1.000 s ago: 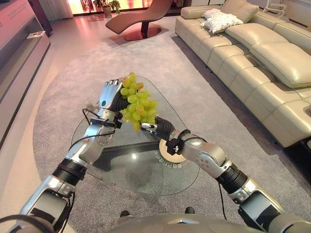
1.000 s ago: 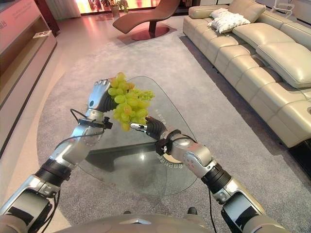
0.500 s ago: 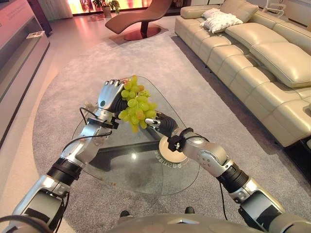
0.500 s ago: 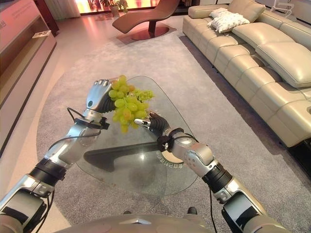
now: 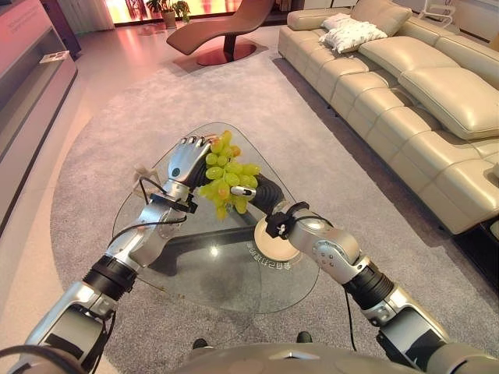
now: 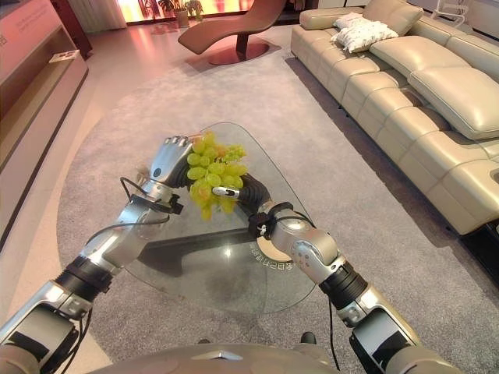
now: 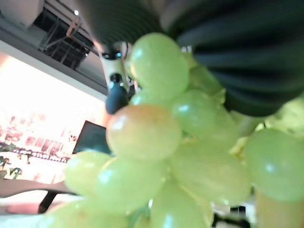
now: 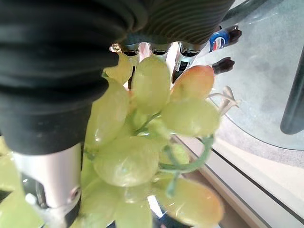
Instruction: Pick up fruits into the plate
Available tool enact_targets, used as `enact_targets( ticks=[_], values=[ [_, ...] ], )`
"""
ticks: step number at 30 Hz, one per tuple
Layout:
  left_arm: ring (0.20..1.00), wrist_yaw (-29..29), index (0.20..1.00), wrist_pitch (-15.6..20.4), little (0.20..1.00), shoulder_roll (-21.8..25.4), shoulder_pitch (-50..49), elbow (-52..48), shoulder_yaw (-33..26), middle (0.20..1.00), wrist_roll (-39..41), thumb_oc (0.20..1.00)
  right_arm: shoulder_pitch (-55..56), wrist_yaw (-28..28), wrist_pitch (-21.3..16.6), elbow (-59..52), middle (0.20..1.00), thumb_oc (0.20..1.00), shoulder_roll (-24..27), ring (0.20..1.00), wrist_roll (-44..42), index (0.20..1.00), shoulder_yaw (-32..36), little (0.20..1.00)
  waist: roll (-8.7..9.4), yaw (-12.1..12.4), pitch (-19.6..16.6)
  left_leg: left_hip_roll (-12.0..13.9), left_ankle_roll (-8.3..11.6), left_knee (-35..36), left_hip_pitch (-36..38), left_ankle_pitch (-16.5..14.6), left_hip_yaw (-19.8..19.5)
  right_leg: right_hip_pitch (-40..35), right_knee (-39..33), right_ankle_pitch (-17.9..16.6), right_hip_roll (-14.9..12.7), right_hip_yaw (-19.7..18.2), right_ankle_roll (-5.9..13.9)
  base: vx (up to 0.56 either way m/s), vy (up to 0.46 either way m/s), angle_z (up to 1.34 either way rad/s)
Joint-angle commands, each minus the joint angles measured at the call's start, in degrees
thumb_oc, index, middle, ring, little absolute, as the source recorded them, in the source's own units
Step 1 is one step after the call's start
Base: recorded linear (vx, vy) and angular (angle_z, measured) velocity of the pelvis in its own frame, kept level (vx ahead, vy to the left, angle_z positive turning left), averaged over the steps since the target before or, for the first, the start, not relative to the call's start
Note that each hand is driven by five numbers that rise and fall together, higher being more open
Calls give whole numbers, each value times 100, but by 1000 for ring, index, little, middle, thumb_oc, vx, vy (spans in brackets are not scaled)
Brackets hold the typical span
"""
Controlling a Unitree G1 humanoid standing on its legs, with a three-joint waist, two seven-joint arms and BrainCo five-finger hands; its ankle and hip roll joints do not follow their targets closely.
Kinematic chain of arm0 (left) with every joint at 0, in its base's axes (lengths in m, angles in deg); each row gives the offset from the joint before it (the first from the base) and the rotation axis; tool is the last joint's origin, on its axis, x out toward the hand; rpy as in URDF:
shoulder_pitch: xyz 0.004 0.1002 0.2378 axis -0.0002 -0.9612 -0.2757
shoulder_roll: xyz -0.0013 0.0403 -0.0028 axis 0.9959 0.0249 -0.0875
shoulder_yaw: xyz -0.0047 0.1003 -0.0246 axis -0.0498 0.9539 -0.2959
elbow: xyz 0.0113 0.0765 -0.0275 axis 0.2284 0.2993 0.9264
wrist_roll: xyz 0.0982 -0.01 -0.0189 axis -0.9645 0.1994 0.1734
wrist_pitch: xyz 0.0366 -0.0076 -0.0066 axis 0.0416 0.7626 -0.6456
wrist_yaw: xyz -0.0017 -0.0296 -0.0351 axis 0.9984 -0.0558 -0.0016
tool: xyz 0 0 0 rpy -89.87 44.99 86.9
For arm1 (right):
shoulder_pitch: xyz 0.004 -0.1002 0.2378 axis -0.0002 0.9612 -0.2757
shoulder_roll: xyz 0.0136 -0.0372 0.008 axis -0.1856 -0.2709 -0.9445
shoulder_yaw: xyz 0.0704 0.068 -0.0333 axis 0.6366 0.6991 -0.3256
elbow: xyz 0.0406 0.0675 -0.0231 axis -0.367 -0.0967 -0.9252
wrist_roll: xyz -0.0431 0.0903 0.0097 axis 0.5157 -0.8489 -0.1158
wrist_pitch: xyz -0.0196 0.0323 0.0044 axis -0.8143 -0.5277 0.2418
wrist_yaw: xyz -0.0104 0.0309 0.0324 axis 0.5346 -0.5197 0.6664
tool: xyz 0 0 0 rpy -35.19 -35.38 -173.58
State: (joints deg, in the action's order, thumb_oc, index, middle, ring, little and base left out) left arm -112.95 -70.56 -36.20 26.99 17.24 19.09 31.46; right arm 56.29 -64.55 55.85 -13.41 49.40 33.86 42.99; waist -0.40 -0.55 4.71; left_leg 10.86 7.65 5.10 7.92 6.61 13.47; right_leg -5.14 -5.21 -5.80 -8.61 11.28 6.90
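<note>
We see a bunch of green grapes (image 5: 226,175) held up in the air near the centre of the frame, above a rounded triangular glass counter (image 5: 195,269). The left hand (image 5: 185,160) grips the bunch from its left side, fingers curled round the grapes. The right hand (image 5: 261,191) meets the bunch from the lower right; in its wrist view its fingers (image 8: 50,183) reach in among the grapes. Some grapes are tinged orange. A pale round plate (image 5: 274,248) sits on the counter just below and right of the bunch, partly covered by the right wrist. A grey rug (image 5: 312,156) lies under the counter. A cream leather sofa (image 5: 421,93) fills the upper right, and a brown lounge chair (image 5: 226,31) stands at the top centre.
</note>
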Motion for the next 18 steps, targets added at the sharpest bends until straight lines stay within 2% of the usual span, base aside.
enact_targets(
  ticks=[1, 5, 6, 7, 9, 10, 12, 14, 18],
  values=[
    [200, -94, 200, 285, 200, -62, 536, 61, 231, 200, 48, 200, -602, -13, -357, -492, 1000, 1000, -573, 1000, -420, 1000, 93, 1000, 115, 4, 28, -26, -106, -171, -7, -492, 171, -250, 238, 354, -373, 446, 236, 0, 0, 0],
    [200, -51, 200, 405, 200, -129, 542, 35, 272, 200, 145, 200, -568, 28, -375, -480, 1000, 1000, -642, 1000, -751, 1000, 59, 1000, 116, 7, 21, -6, -100, -194, -21, -483, 181, -236, 279, 370, -378, 457, 236, 0, 0, 0],
    [200, 63, 200, 380, 200, -161, 560, -39, 230, 200, 163, 200, -581, -15, -417, -497, 533, 533, -635, 533, -801, 533, 41, 533, 115, 17, 14, -6, -98, -204, -26, -479, 178, -237, 286, 371, -387, 470, 238, 0, 0, 0],
    [200, 276, 200, 267, 200, -174, 688, -191, 220, 200, 288, 200, -649, -95, -478, -490, 200, 200, -656, 200, -839, 200, 27, 200, 111, 27, 4, -5, -91, -229, -31, -482, 181, -246, 300, 376, -401, 493, 247, 0, 0, 0],
    [200, 780, 200, -23, 200, -131, 950, -573, 136, 200, 588, 200, -801, -200, -448, -451, 200, 200, -740, 200, -838, 200, 43, 200, 99, 44, -16, -8, -82, -242, -42, -488, 160, -244, 317, 390, -405, 508, 237, 0, 0, 0],
    [200, 1149, 200, -292, 200, -92, 1186, -845, 77, 200, 826, 200, -936, -375, -360, -494, 200, 200, -787, 200, -938, 200, 73, 200, 92, 48, -47, -10, -80, -246, -47, -488, 149, -244, 323, 397, -404, 507, 231, 0, 0, 0],
    [200, 1302, 200, -450, 200, -51, 1302, -985, 49, 200, 956, 200, -996, -448, -282, -535, 200, 200, -791, 200, -1031, 200, 95, 200, 90, 46, -58, -11, -79, -251, -53, -489, 147, -242, 326, 403, -399, 499, 229, 0, 0, 0],
    [200, 1520, 200, -755, 200, 10, 1571, -1168, 24, 200, 1160, 200, -1084, -557, -173, -573, 200, 200, -803, 200, -1213, 200, 101, 200, 78, 30, -74, -12, -76, -235, -57, -480, 143, -234, 329, 410, -383, 483, 226, 0, 0, 0],
    [200, 1583, 200, -954, 200, 104, 1752, -1254, -26, 200, 1301, 200, -1022, -572, -124, -626, 200, 200, -782, 200, -1335, 200, 78, 200, 75, 0, -84, -23, -82, -218, -52, -478, 137, -234, 329, 430, -355, 437, 221, 0, 0, 0]
  ],
)
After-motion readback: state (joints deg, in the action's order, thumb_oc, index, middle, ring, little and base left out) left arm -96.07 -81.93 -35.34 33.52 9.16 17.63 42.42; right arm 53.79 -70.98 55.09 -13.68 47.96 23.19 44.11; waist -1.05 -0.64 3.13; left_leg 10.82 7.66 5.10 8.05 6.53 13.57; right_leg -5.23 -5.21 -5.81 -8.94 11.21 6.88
